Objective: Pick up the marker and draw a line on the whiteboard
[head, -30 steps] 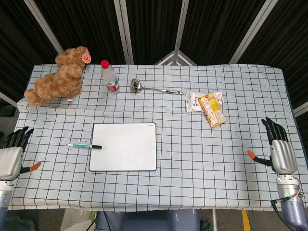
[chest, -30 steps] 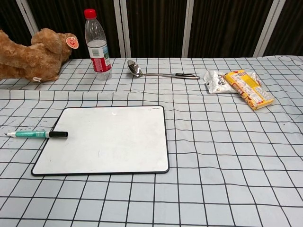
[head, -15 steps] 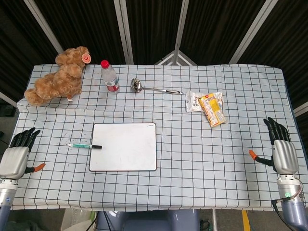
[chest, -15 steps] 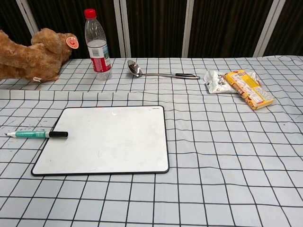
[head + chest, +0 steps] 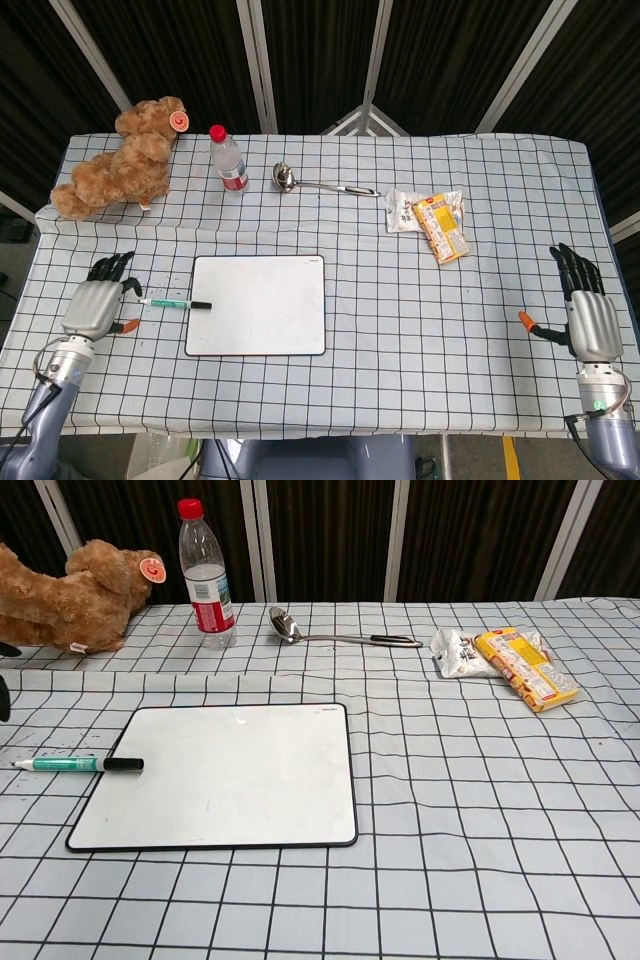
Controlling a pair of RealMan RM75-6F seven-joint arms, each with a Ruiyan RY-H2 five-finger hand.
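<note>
At the bench's (image 5: pixel 400 330) left edge, the left hand (image 5: pixel 92 305) is seen palm down over the checked cloth, fingers spread and nothing held; its fingertips are just beside the marker's bare end, though contact cannot be judged from the head view. In the chest view only dark fingertips (image 5: pixel 4 695) are caught at the left border. Behind it, at the far left corner, a teddy (image 5: pixel 120 160) is laid on its side. The marker (image 5: pixel 175 303) is found lying flat on the cloth, its black cap end overlapping the left rim of the whiteboard (image 5: pixel 258 305), its green barrel pointing left towards the hand. The whiteboard is set flat near the bench's middle, its surface seen blank apart from faint smudges. Beyond it, near the back edge, a bottle (image 5: pixel 228 159) with a red cap is stood upright just right of the teddy, and a ladle (image 5: pixel 320 184) is laid with its bowl to the left and its handle running right. Further right, two snack packs (image 5: pixel 432 220) are placed touching, the white one partly under the orange one. At the far right edge, the right hand (image 5: pixel 583 310) is held over the cloth, fingers extended and apart, nothing grasped, well apart from every object.
</note>
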